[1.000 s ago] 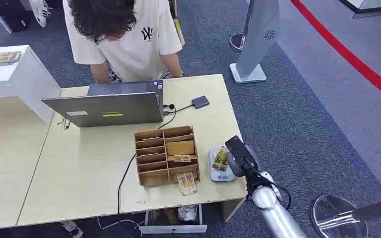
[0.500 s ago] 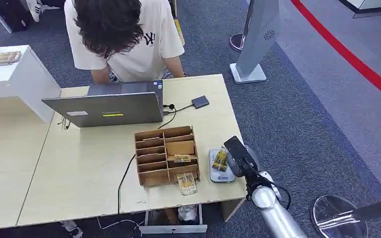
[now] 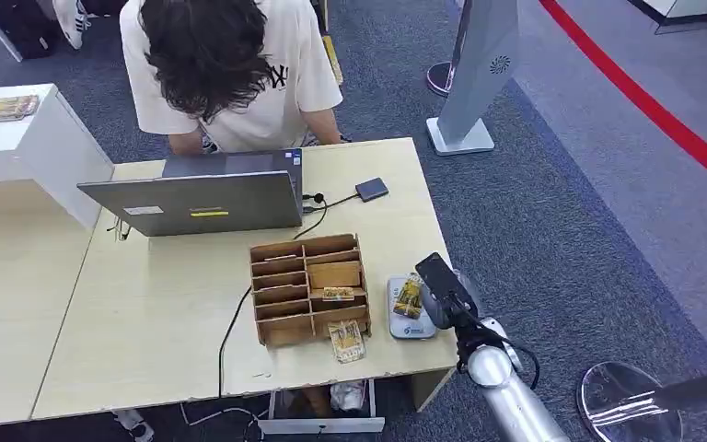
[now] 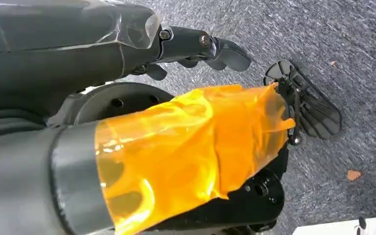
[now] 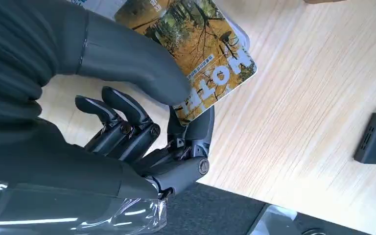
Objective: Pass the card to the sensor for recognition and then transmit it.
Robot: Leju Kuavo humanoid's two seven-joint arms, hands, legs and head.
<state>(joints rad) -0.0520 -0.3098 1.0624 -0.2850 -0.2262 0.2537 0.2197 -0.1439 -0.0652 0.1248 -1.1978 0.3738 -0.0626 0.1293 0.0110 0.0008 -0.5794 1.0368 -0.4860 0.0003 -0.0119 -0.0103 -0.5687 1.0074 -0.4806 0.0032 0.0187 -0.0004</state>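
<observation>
My right hand [image 3: 442,290] pinches a yellow forest-print card [image 3: 409,296] between thumb and fingers and holds it over the grey-white sensor pad [image 3: 409,322] near the table's right front corner. In the right wrist view the card [image 5: 200,51] sticks out from under the thumb of the right hand [image 5: 142,112], with the pad's white edge behind it. My left hand [image 4: 196,46] hangs above the carpet, its dark fingers curled and holding nothing. Another card [image 3: 347,341] lies flat on the table in front of the wooden organiser [image 3: 309,287].
A person in a cream shirt [image 3: 230,74] bends over a grey laptop [image 3: 198,198] at the table's far side. A small dark box [image 3: 371,190] on a cable lies near the right edge. A white cabinet [image 3: 28,138] stands on the left, a grey kiosk [image 3: 474,74] beyond.
My right hand has eased the card slightly lower over the sensor pad. The person's head has leaned further over the laptop.
</observation>
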